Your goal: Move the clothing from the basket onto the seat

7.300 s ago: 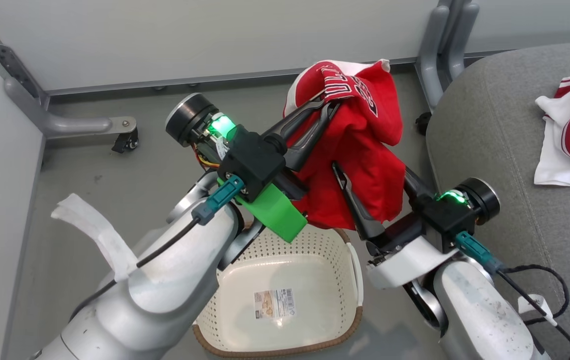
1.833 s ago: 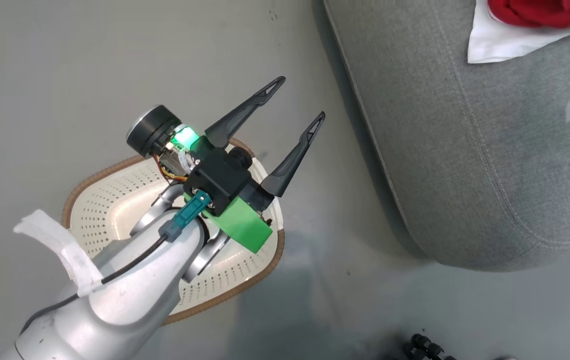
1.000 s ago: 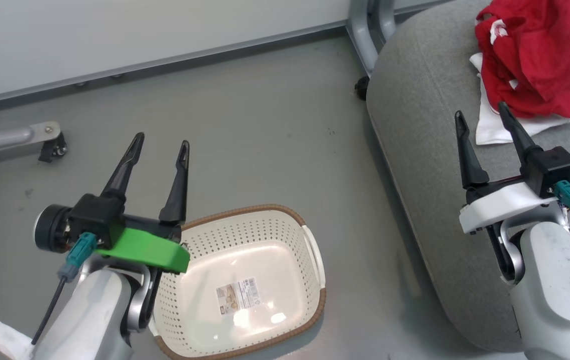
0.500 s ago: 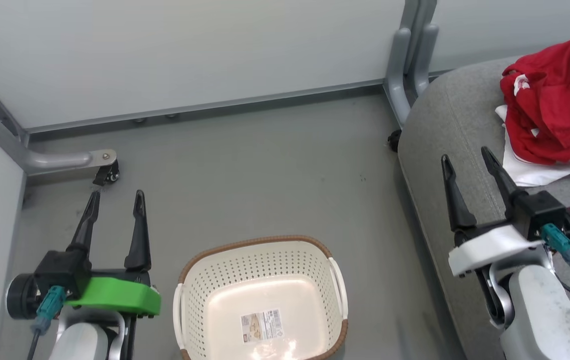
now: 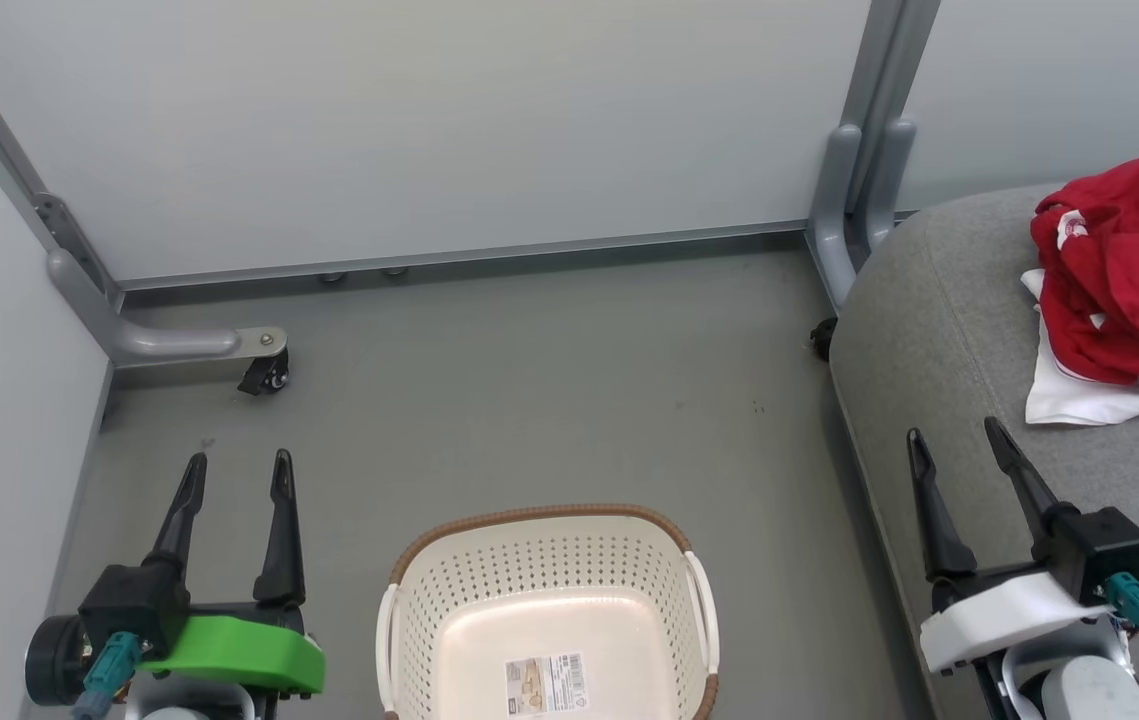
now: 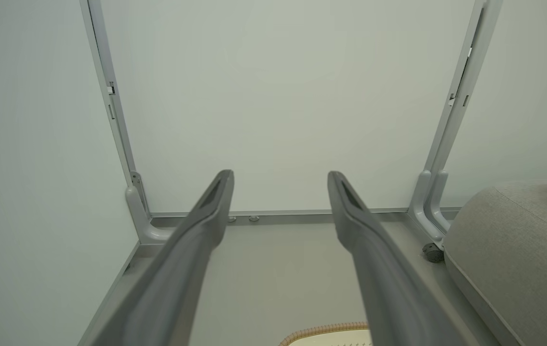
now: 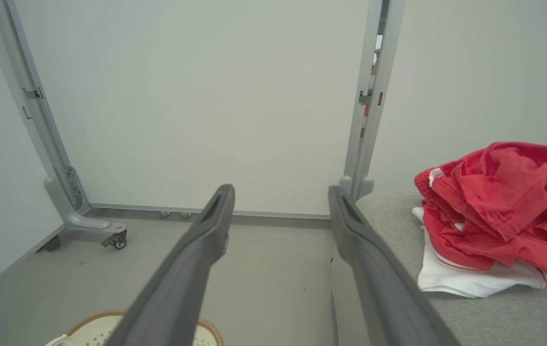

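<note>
Checking in from the remote station; the basket (image 5: 529,517) sits on the floor (image 5: 529,400) right in front of the rig, and all I can see inside it is a paper label (image 5: 546,683) on the bottom, though its near end is cut off by the head view's edge; the clothing (image 5: 1119,270) is up on the seat (image 5: 929,330), a crumpled red heap with a white piece poking out underneath, off to my right; I can't read any lettering from here or tell the two garments apart in the pile, so "both are in there" is my guess, not something I can see; left gripper (image 5: 239,460) hangs low over the floor just left of the basket, fingers (image 6: 206,226) spread fairly wide with nothing between them; right gripper (image 5: 954,430) hovers over the near part of the seat, short of the pile, likewise parted and empty; so by my read the moving step is done and we're at the wrap-up; next move calls for very little, I'd say: tilt the head down to confirm the hidden end of the basket holds nothing, and steer both arms clear of the heap so a fingertip doesn't snag fabric and drag it off; the pile lies well in from the seat's rounded floor-side edge, so I don't expect it to slide
</note>
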`<state>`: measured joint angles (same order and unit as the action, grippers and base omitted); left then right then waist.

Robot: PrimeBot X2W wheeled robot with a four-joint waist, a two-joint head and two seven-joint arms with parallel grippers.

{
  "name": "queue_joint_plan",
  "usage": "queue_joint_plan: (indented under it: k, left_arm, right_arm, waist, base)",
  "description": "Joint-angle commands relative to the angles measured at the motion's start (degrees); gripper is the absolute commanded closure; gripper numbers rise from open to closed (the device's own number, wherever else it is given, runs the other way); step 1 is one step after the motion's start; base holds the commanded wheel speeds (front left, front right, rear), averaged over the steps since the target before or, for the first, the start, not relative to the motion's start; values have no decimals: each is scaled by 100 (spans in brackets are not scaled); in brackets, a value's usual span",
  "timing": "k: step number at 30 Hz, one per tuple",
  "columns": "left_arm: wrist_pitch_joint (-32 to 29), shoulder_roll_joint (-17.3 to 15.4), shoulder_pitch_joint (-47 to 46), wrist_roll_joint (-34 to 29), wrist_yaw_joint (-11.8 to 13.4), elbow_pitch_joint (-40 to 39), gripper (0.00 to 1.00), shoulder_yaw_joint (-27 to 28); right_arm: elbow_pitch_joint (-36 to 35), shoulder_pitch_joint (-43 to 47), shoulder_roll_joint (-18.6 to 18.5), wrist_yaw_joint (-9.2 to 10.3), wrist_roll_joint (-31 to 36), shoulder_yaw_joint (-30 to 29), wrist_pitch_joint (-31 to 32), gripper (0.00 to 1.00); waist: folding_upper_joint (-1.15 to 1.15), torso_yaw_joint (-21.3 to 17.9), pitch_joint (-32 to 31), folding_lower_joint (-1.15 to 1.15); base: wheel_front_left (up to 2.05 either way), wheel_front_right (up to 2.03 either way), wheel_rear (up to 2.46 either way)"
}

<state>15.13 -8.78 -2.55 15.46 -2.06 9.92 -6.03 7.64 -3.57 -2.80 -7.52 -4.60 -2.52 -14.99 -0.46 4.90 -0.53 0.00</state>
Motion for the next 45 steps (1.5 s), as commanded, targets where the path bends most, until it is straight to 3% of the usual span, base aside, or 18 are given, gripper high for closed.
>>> queue_joint_plan:
  k: [1,21,22,26,45]
  left_arm:
    - [1,42,86,-61,-48,33,0,32]
    - [2,310,40,-430,-259,290,0,313]
    - [-1,301,16,-420,-242,294,100,292]
    - [-21,324,33,-380,-244,505,100,276]
    - [-553,387,-99,1591,-283,454,100,530]
  right_arm:
    - [-62,133,-11,6,-69,-1,-15,0]
    - [-55,378,-10,6,-190,74,-15,0]
    - [-56,387,4,0,-227,77,0,100]
    - [141,435,45,0,-281,85,24,100]
    - [272,225,28,1,-2357,-43,549,100]
  waist:
    - [46,44,-31,0]
    - [46,107,11,0]
    - [0,107,11,0]
    - [0,105,11,0]
    - [7,15,16,0]
  base:
    - [0,0,0]
    - [0,0,0]
    - [0,0,0]
    - [0,0,0]
    - [0,0,0]
